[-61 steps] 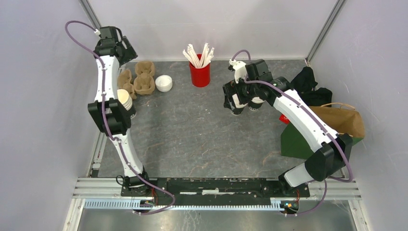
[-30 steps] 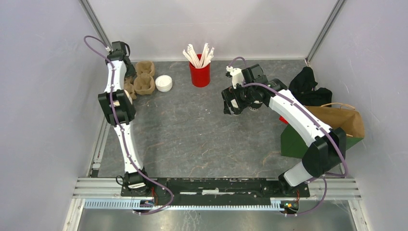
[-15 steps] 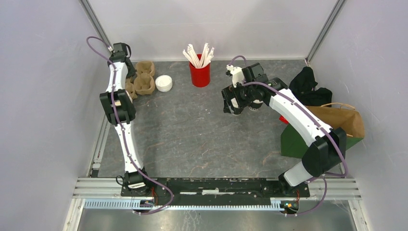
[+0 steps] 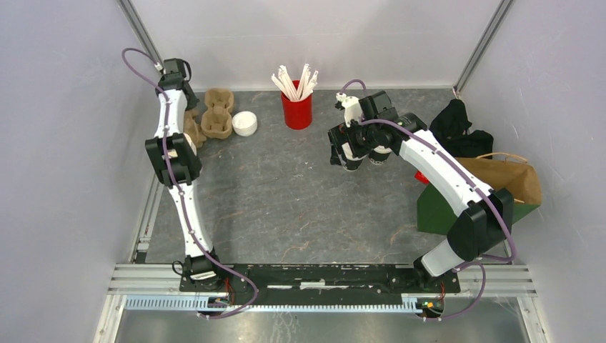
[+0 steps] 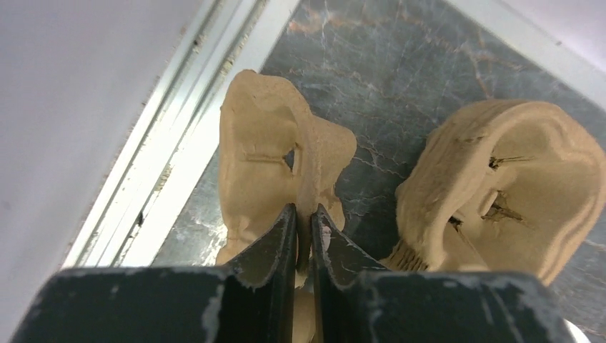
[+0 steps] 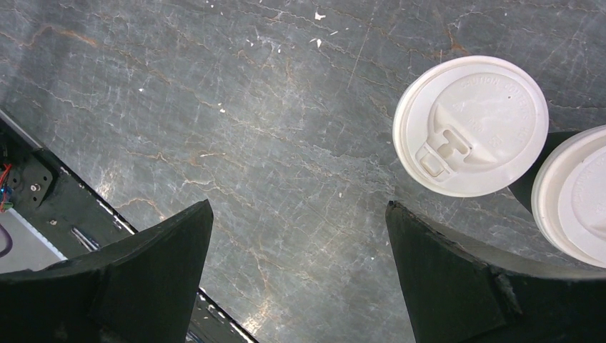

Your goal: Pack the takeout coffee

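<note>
The right gripper (image 6: 299,211) hangs with its jaws spread as wide as they go, with nothing between them but grey marbled tabletop (image 6: 214,86). Just outside one finger stand two small black paper cups: the nearer cup (image 6: 470,125) shows its whole round white plastic sip lid with the raised drinking tab, and the second cup (image 6: 577,204) sits just beside it, only partly in view. The left gripper (image 5: 304,221) has its jaws pinched almost together on the thin upright wall of a tan moulded-pulp cup carrier (image 5: 264,150), with a second tan pulp carrier (image 5: 514,179) just off to one side of the fingers.
</note>
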